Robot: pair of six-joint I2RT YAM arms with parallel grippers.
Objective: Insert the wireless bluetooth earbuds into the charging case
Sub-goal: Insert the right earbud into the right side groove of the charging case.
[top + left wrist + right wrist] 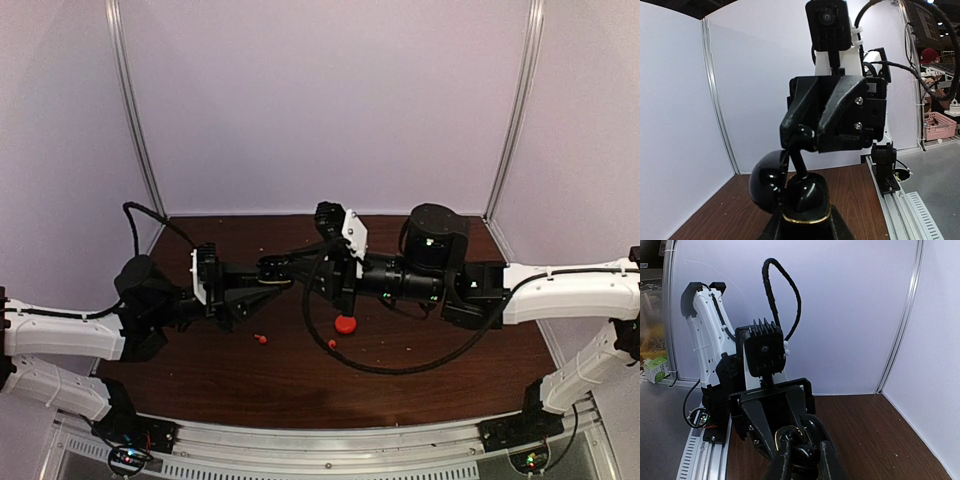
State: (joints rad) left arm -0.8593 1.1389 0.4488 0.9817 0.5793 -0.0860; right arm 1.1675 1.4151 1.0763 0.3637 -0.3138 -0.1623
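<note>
- Top external view: the brown table point(440, 380) is carrying everything, with both arms reaching in from the sides and meeting above its middle.
- Left arm point(60, 335) and right arm point(570, 290) are pointing their wrists at each other, fingertips nearly touching.
- Left gripper point(805, 222) is clamping narrowly on the black charging case point(807, 197), holding it in the air with its gold-rimmed mouth facing sideways and its lid point(767, 180) hanging open to one side.
- Right gripper point(807, 142) is pinching nearly closed on a black earbud point(801, 135), whose stem is reaching down to the case mouth.
- A red case point(345, 324) is lying on the table below the grippers.
- Two red earbuds, one point(262, 339) left of that case and one point(331, 344) just beside it, are lying loose.
</note>
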